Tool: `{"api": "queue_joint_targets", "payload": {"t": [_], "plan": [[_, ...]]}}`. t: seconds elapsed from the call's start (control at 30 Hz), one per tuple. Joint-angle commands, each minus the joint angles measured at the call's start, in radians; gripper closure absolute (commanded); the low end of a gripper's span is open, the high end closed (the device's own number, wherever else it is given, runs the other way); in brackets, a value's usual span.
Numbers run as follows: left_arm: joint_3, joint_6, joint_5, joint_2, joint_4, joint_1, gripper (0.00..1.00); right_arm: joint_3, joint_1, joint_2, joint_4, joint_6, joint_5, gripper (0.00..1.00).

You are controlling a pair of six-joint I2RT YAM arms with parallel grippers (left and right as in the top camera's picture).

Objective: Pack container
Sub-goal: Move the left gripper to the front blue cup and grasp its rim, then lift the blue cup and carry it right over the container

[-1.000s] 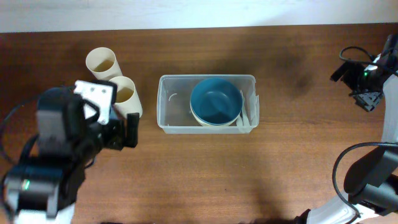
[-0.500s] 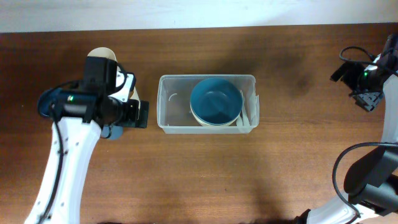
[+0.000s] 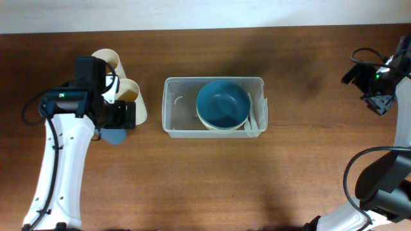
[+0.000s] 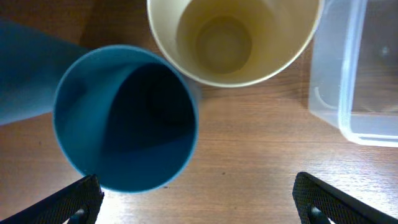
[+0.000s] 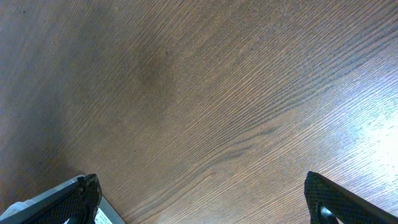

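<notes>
The table [image 5: 217, 93] carries the container [image 3: 213, 106], bowls [image 3: 223, 106] already inside, just right of the left gripper [image 4: 199, 202]. The cream cup [image 4: 233, 37] and blue cup [image 4: 124, 118] sit just ahead of its wide-open, empty jaws. Likely a cup pick: centre, then close. The right gripper [image 5: 205, 199] hangs open, well apart

Clear container [image 3: 174, 109], blue bowl [image 3: 223, 102], cream bowl [image 3: 207, 124], cream cup [image 4: 230, 37], blue cup [image 4: 124, 118], brown table [image 3: 257, 179] (wood-grained)

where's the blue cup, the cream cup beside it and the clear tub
blue cup [image 4: 127, 118], left wrist view, dark inside
cream cup [image 4: 227, 40], left wrist view, inner bottom
clear tub [image 3: 178, 110], overhead view, bare left end of floor
</notes>
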Motion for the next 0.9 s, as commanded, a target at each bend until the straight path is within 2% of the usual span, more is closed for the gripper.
{"api": "queue_joint_targets", "payload": {"t": [0.0,0.03,0.17,0.37,0.47,0.5,0.63,0.87], "plan": [[0.013,0.019,0.017,0.047,-0.010,0.002,0.00,0.003,-0.005,0.002,0.000,0.012,0.009,0.01],[0.013,0.019,0.017,0.057,-0.011,0.002,0.00,0.003,-0.005,0.002,0.000,0.012,0.009,0.01],[0.013,0.019,0.017,0.103,-0.012,0.002,0.11,0.003,-0.005,0.002,0.000,0.012,0.009,0.01],[0.013,0.019,0.010,0.161,-0.012,0.002,0.31,0.003,-0.005,0.002,0.000,0.012,0.010,0.01],[0.013,0.019,0.010,0.180,-0.012,0.002,0.47,0.003,-0.005,0.002,0.000,0.012,0.009,0.01],[0.013,0.019,0.010,0.187,-0.012,0.002,0.56,0.003,-0.005,0.002,0.000,0.012,0.009,0.01],[0.013,0.019,0.010,0.189,-0.012,0.002,0.81,0.003,-0.005,0.002,0.000,0.012,0.010,0.01],[0.013,0.018,0.010,0.189,-0.016,0.002,0.98,0.003,-0.005,0.002,0.000,0.012,0.010,0.01]]}}
